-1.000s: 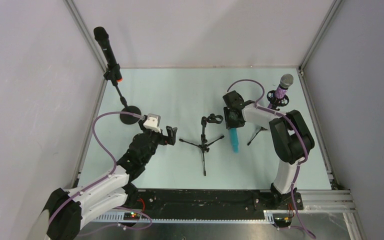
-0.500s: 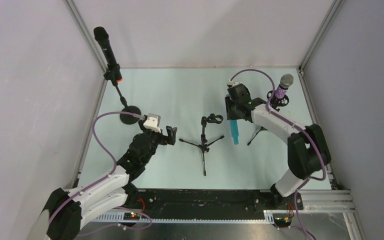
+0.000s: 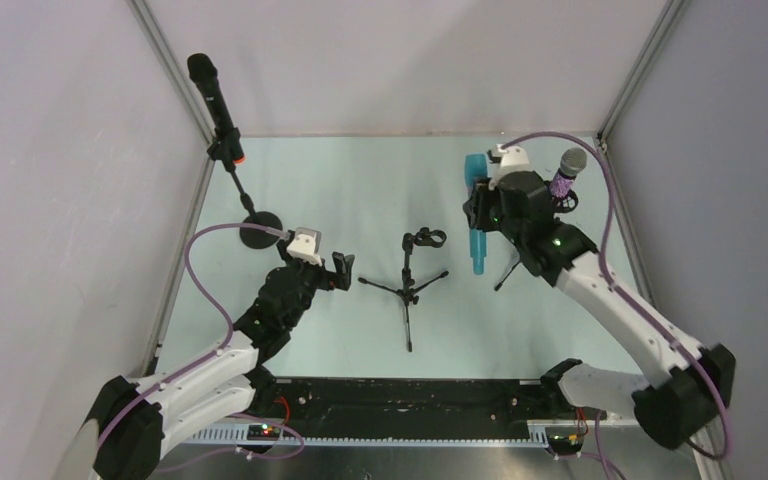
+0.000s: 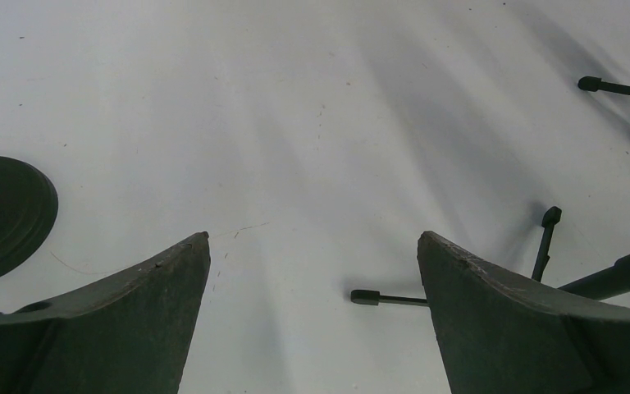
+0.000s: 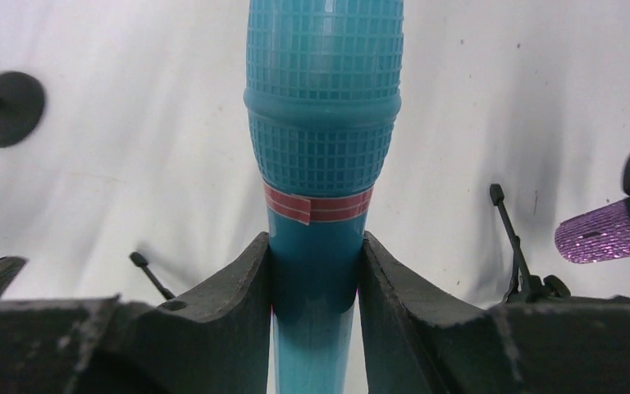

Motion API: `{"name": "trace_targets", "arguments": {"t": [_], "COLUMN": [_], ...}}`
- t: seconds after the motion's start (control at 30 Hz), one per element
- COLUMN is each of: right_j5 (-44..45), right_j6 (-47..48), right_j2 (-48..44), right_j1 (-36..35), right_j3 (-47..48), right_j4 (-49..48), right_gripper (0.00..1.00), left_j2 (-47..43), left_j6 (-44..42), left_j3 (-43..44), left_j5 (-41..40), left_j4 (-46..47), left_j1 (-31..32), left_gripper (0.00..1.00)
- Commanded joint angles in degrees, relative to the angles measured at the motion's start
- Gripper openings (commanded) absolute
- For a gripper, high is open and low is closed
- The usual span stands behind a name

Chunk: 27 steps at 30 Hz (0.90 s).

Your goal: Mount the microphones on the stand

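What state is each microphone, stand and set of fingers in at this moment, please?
Black microphone, clipped on the round-base stand.
Purple microphone, clipped on the far-right stand.
Turquoise microphone, gripped below its head, not on any stand.
Middle tripod stand, upright, clip empty.
Left fingers, open, holding nothing.
Right fingers, shut on the turquoise microphone.
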State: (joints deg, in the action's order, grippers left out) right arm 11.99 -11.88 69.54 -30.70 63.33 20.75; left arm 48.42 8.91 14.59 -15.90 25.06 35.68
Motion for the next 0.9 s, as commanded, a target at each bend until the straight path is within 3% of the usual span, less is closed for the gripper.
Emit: {"name": "trace_targets", "arguments": {"t": [0.0,0.33,0.67,0.87], "right_j5": [-0.8,-6.1,-15.5,-19.3], "right_j6": [1.6,3.8,6.4,5.5], "right_j2": [-10.2,-31.2,-37.0,-37.6], "right_j1": [-0.5,-0.4,-0.3,-0.3], "right_j3": [-5.1,-19.9,-23.7,-23.7], "right_j4": [-8.2,-25.2,-30.4,-33.7], "right_gripper": [0.00,0.00,0.00,0.00], "left_j2": [-0.4,-1.2,-4.8,-6.9], "left_j6": [-1.3,-0.7,0.7,3.0], "left_j3": [2.1,1.9,2.8,9.1], "left_j5": [-0.9,-2.1,-3.1,-0.7], "left_j4": [1.0,0.8,-0.7,-6.9], "left_j1": [0.4,0.4,0.4,0.4], "left_gripper": [1.00,1.00,1.00,1.00]}}
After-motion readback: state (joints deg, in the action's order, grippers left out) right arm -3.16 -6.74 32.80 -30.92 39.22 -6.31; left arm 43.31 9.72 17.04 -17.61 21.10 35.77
